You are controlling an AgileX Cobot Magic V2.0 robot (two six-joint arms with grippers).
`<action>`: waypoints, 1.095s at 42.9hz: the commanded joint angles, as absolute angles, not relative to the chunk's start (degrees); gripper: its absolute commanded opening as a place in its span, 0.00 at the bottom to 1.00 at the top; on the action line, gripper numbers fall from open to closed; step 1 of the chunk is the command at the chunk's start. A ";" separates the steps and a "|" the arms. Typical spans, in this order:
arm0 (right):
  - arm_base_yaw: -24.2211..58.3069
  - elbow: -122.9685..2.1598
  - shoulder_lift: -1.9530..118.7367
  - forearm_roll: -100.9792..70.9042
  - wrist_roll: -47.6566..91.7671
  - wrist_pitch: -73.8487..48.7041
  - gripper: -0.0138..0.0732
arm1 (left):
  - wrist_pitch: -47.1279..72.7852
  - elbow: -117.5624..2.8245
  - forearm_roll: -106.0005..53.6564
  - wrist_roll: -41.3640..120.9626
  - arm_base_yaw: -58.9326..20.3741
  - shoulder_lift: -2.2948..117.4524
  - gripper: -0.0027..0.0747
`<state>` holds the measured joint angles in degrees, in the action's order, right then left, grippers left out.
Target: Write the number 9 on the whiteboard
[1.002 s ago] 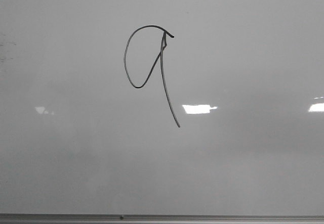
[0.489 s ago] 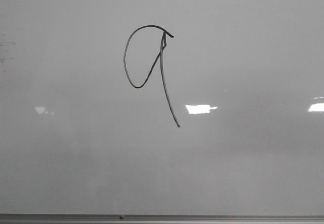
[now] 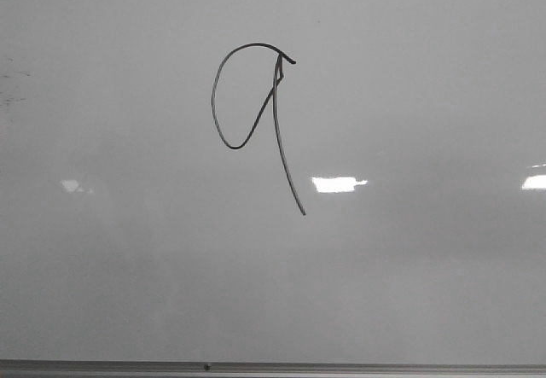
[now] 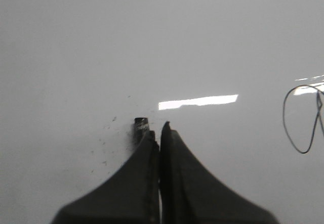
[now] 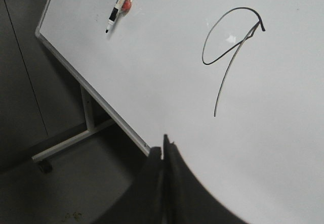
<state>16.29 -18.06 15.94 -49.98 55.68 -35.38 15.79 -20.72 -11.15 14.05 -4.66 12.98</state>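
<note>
The number 9 (image 3: pixel 274 96) is a thin black loop with a long slanted tail on the whiteboard (image 3: pixel 409 267), up and left of middle. It also shows in the right wrist view (image 5: pixel 228 70) and partly in the left wrist view (image 4: pixel 304 152). My left gripper (image 4: pixel 156 129) is shut, with the dark stub of a marker (image 4: pixel 140 123) sticking out beside its tips, close to the board (image 4: pixel 76 57) and left of the 9. The right wrist view shows that marker (image 5: pixel 115 12), white with a black tip. My right gripper (image 5: pixel 167 143) is shut and empty, off the board (image 5: pixel 283 133) near its lower edge.
A thin grey frame (image 3: pixel 273 367) runs along the board's bottom. Dark ink specks (image 4: pixel 104 143) mark the board near the left gripper, and show at the left edge in the front view (image 3: pixel 10 79). The board's stand leg (image 5: pixel 87 113) and a dark floor lie below.
The 9 sits a few pixels further right in the front view and the light reflections have shifted slightly. Nothing else has changed.
</note>
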 commanded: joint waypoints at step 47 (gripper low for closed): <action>16.03 -19.58 16.37 -52.48 55.76 -32.96 0.08 | 4.10 0.51 -1.39 2.23 0.15 -1.40 0.01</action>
<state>16.29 -18.06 15.94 -50.11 55.56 -35.38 9.16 0.38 -1.32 2.82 0.12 -0.35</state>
